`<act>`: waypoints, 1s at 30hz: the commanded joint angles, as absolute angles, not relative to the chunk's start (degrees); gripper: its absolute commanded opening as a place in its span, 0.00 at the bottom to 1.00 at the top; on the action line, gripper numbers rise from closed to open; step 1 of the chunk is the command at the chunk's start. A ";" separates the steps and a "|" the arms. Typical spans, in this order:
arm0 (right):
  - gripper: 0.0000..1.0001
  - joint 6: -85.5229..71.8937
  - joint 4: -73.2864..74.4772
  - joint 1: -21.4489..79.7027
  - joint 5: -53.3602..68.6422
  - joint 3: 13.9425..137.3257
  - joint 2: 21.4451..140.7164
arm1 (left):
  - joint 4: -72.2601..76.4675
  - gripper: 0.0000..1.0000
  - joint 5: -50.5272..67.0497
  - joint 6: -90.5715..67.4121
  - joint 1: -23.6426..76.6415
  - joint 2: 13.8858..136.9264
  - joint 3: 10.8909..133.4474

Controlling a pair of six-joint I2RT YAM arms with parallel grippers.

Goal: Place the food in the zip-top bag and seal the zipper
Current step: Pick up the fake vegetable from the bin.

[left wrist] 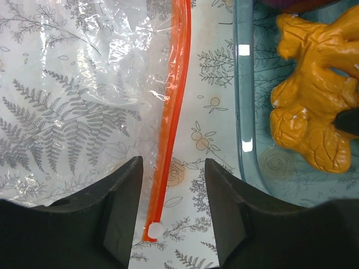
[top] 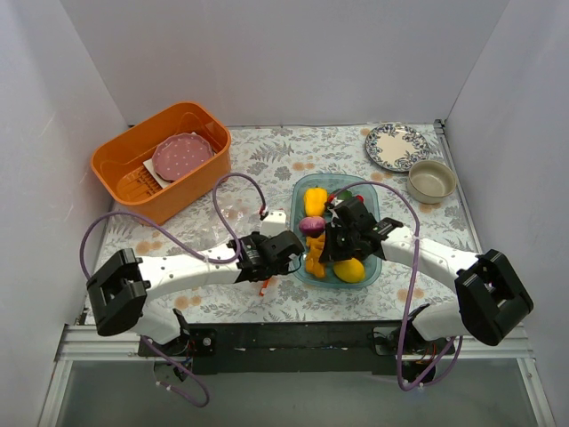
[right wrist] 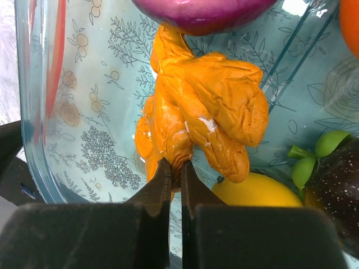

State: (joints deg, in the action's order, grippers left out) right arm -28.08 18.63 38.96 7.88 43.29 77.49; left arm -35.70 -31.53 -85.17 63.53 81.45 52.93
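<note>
The zip-top bag [left wrist: 73,101] lies flat on the patterned tablecloth, its orange-red zipper [left wrist: 175,112] running along the side facing the tray. My left gripper [left wrist: 173,174] is open and straddles the zipper's near end without touching it. In the clear blue tray [right wrist: 33,140] my right gripper [right wrist: 175,171] is shut on a knobbly orange food piece [right wrist: 207,101]. A purple onion [right wrist: 202,14], a lemon [right wrist: 255,193], a green piece [right wrist: 314,154] and a dark round one [right wrist: 339,190] lie around it. From above, the left gripper is just outside the tray's left edge and the right one inside the tray.
An orange basket [top: 133,173] holding a pink plate stands at the back left. A patterned plate [top: 396,147] and a beige bowl [top: 432,181] sit at the back right. White walls close in three sides of the table.
</note>
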 commanded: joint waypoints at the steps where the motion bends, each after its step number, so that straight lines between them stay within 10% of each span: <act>1: 0.01 -27.42 18.46 38.58 8.26 43.77 75.94 | -33.05 0.47 -34.19 -82.97 63.28 83.49 53.00; 30: 0.01 -27.86 18.28 38.14 9.58 43.15 74.53 | -39.02 0.09 -44.03 -87.45 63.28 88.51 56.69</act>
State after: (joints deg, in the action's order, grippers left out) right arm -28.08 18.72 38.57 8.51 43.29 76.25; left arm -36.77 -40.25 -85.65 63.51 90.91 54.72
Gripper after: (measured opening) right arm 0.061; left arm 0.107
